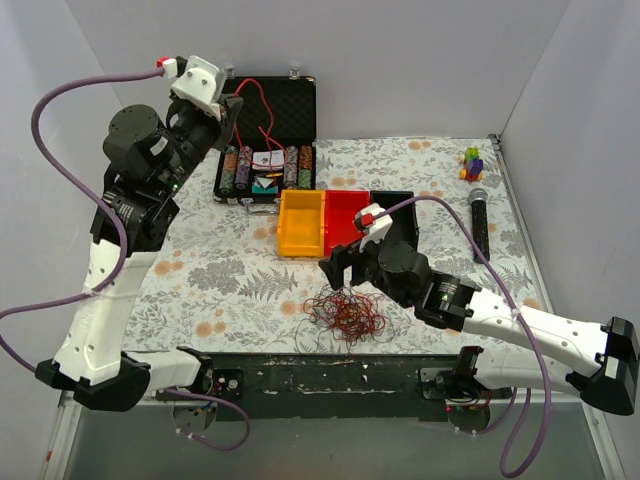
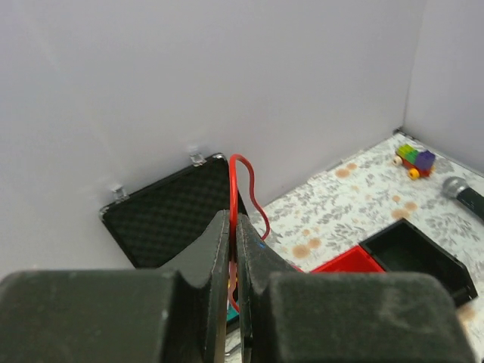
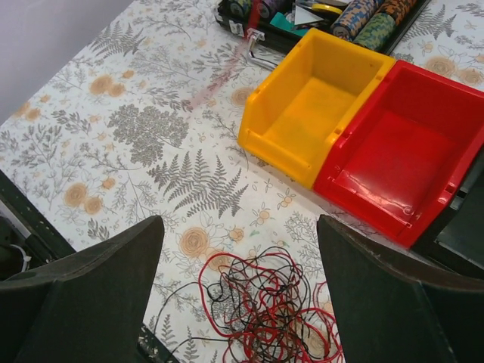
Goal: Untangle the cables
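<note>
The cables point(image 1: 346, 315) lie as a loose nest of thin red and dark wires on the floral cloth near the front edge; the right wrist view shows the nest point(image 3: 276, 314) just below and between my fingers. My right gripper point(image 1: 345, 268) hovers over the nest's far side, open wide point(image 3: 238, 223), holding nothing. My left gripper point(image 1: 230, 108) is raised high at the back left, shut point(image 2: 231, 221) on one red cable point(image 2: 241, 175). That red cable point(image 1: 263, 112) arches up and trails down toward the black case.
An open black case point(image 1: 268, 95) with chip rolls stands at the back. Yellow point(image 1: 300, 222), red point(image 1: 346, 212) and black point(image 1: 402, 212) bins sit mid-table just beyond the right gripper. A microphone point(image 1: 480, 222) and toy blocks point(image 1: 472, 163) lie far right.
</note>
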Robot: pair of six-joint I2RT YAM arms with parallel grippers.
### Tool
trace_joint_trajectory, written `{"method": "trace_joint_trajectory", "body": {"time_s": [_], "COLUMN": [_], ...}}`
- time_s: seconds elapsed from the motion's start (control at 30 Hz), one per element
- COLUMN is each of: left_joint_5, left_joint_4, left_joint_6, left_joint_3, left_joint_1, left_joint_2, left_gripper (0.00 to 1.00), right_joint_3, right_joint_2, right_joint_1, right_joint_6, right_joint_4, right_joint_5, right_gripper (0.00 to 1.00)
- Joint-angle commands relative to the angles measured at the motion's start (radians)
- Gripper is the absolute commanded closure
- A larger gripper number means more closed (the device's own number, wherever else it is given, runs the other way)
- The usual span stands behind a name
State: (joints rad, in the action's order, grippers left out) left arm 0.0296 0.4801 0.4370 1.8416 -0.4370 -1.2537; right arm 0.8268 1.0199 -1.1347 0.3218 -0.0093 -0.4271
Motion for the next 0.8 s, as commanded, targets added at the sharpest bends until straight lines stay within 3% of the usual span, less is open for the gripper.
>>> {"method": "trace_joint_trajectory", "body": {"time_s": [0.0,0.4,0.77], "left_joint_5": [0.124,0.139,0.121], "left_joint_4": [-0.075,-0.149,-0.225], "left_joint_6": [-0.020,0.012,-0.001], "left_joint_3": [-0.091,-0.252,-0.263], "left_joint_1": [0.000,0.000,0.000], "left_joint_2": [0.050,0.069,0.034], "left_gripper": [1.00,1.00,1.00], "right_joint_3": [0.034,-0.018,-0.064], "right_joint_2": [-0.014,-0.069,-0.127], "right_joint_1": [-0.007,-0.005,-0.005], "right_joint_6": [-0.036,-0.029,-0.004], "right_joint_4": [-0.038,-0.070,-0.095], "right_joint_5": [-0.053,-0.113,-0.136], "right_gripper": [0.09,0.09,0.09]}}
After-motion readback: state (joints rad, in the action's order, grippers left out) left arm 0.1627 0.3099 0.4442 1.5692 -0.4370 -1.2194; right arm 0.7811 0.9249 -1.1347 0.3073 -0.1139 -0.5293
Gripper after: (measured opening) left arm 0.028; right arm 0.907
